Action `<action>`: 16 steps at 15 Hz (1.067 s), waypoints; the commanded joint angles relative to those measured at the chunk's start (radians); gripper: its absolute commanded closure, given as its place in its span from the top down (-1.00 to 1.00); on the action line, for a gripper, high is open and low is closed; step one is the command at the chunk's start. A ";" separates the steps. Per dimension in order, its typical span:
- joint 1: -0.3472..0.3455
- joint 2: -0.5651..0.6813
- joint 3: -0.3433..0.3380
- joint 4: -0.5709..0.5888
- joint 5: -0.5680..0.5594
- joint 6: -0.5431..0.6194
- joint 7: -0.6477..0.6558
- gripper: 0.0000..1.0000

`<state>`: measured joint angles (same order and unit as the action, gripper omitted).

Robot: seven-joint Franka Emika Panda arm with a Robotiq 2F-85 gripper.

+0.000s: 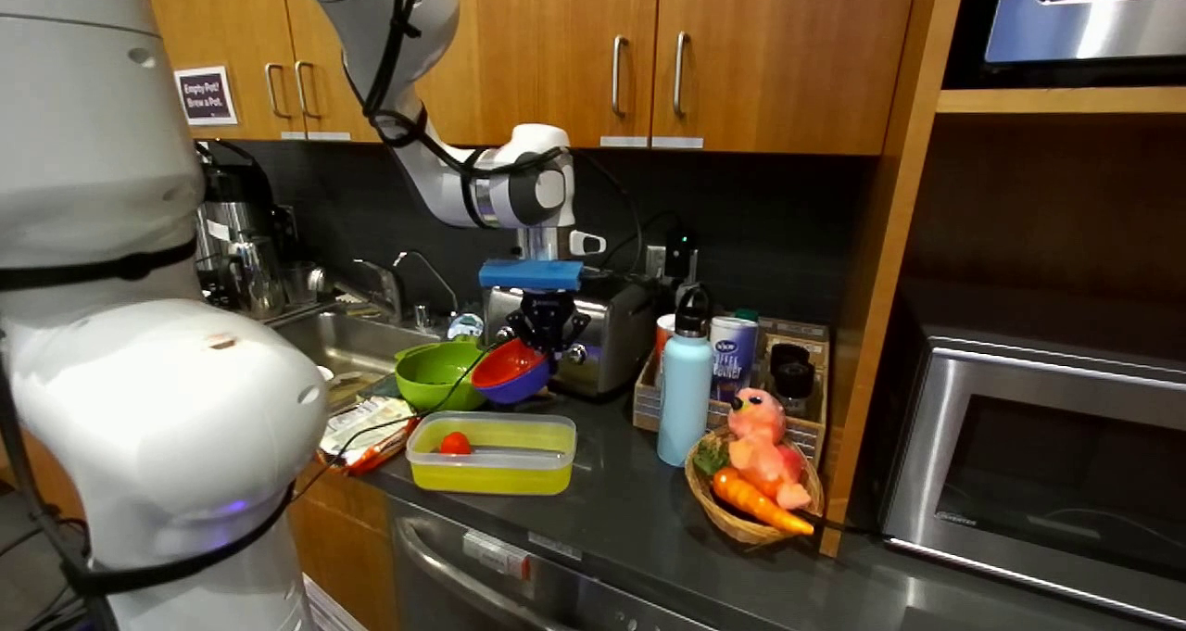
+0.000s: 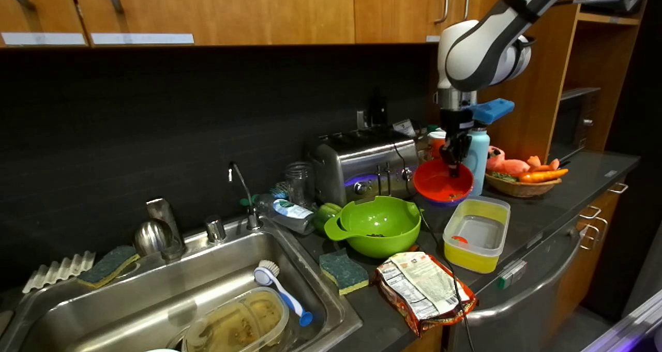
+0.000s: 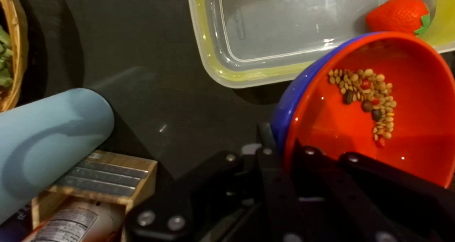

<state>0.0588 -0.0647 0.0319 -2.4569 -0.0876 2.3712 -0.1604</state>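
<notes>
A: What was the principal hazard in this position?

B: Spillage, in my judgement. The red-and-blue bowl (image 3: 419,110) was tilted, its far edge lower than the gripped one, and the grains (image 3: 383,92) inside it lay loose. Further tilt could have tipped them over the low edge.

A: What could have caused such tilt?

B: The single grip point. The claw (image 3: 283,142) pinched the wall at one edge only, so the weight beyond it could have turned the bowl between the fingers.

A: Were there collision hazards?

B: Two. The green bowl (image 2: 380,246) and the toaster (image 1: 598,367) stood near, both on the surface (image 1: 630,520). A sideways swing could have struck either and loosened the hold.

A: Where did the red-and-blue bowl lie relative to the claw?

B: At the fingertips, with one finger inside the wall and the other outside. The remainder of the bowl projected to one side of the claw. It appeared to hang above the surface; the clearance could not be determined. In the wrist view its rim overlapped the plastic container (image 3: 270,28), which held a strawberry (image 3: 396,14).
</notes>
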 commanded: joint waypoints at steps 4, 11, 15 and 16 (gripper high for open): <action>-0.023 0.121 -0.008 0.094 -0.069 0.025 0.109 -0.96; -0.021 0.226 -0.014 0.187 -0.084 0.019 0.122 -0.96; -0.018 0.273 -0.015 0.229 -0.082 0.009 0.120 -0.96; -0.018 0.282 -0.015 0.236 -0.081 0.007 0.119 -0.96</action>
<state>0.0374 0.1827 0.0191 -2.2615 -0.1559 2.3924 -0.0585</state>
